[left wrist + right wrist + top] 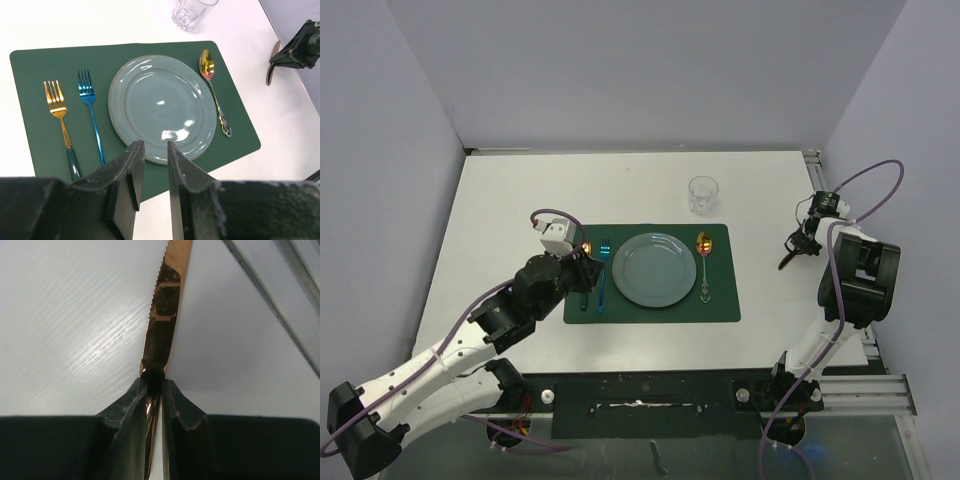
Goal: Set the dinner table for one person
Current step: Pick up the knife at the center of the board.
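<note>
On the white dinner table, the left claw hovers over the left part of one green placemat, jaws a narrow gap apart and holding nothing. The mat carries two forks, a gold fork beside a blue fork, then one plate and one spoon. Off to the right, the right claw is clamped on one copper knife. One glass stands just beyond the mat.
</note>
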